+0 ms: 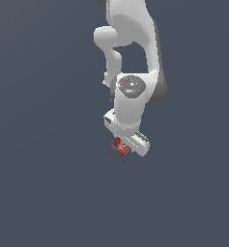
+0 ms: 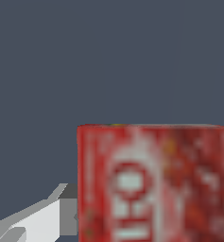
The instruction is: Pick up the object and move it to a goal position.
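Note:
In the exterior view the white arm reaches down over the dark floor, and its gripper (image 1: 129,143) sits right over the object (image 1: 119,145), a small red box with white markings that pokes out at the hand's edge toward the exterior view's left. The lower right of the wrist view is filled by the object (image 2: 156,184), very close up. One white and grey finger (image 2: 42,220) lies against its side. The other finger is almost out of frame. The jaws stand closed on the box's two sides.
A plain dark grey-blue floor (image 1: 38,193) surrounds the arm on all sides. The arm's own links (image 1: 133,29) rise above the gripper. No other object shows.

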Tool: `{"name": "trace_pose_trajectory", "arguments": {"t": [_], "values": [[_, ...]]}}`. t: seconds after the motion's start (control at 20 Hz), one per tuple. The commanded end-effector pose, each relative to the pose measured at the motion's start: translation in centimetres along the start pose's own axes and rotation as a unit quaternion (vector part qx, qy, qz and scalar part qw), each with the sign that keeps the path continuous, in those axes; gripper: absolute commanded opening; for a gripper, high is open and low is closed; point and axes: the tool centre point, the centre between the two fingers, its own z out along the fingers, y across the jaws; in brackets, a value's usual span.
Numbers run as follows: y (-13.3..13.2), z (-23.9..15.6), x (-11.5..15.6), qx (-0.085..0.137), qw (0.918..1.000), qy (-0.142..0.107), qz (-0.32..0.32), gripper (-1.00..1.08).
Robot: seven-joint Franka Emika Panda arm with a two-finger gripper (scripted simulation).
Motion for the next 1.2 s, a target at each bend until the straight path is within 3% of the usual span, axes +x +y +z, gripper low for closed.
{"name": "trace_pose_trajectory", "arguments": {"t": [0.0, 0.6, 1.15], "values": [[-0.7, -2.6, 0.5, 0.0, 1.0, 0.0, 0.0, -1.0], [-3.8, -13.4, 2.7, 0.0, 1.0, 0.0, 0.0, -1.0], [-5.1, -17.3, 3.6, 0.0, 1.0, 0.0, 0.0, -1.0]]}}
